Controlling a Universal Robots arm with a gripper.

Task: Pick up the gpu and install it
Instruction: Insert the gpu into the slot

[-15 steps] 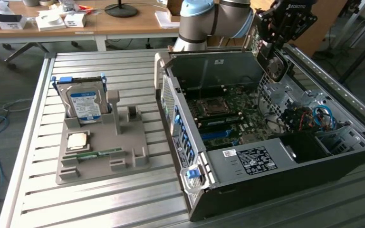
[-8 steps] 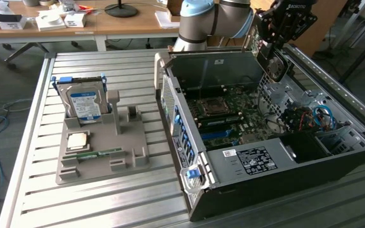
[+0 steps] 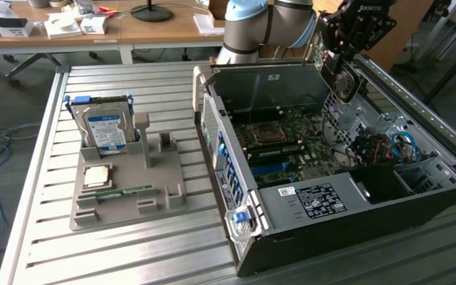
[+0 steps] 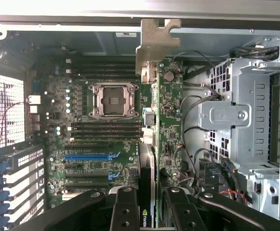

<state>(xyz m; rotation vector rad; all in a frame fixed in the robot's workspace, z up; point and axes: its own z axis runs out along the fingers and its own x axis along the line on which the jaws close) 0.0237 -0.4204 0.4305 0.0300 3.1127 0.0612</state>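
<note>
The fingers (image 4: 125,209) are closed on the gpu (image 4: 167,120), gripping the card edge-on by one end. In the wrist view its green board runs away from them, and the pale metal bracket (image 4: 157,41) is at the far end, near the case wall. The gpu lies over the motherboard (image 4: 96,144), between the empty CPU socket (image 4: 112,100) and the drive cage (image 4: 241,115).

In the exterior view the arm (image 3: 260,24) reaches over the far side of the open case (image 3: 331,231). The gpu (image 3: 341,77) hangs upright under it at the far corner, above the motherboard (image 3: 284,148). Whether it touches a slot I cannot tell.

On the exterior view's left, well apart from the case, a grey tray (image 3: 161,205) sits on the slatted tabletop (image 3: 133,255). It holds a hard drive (image 3: 105,127) standing upright, a CPU (image 3: 97,175) and a memory stick (image 3: 117,193).
</note>
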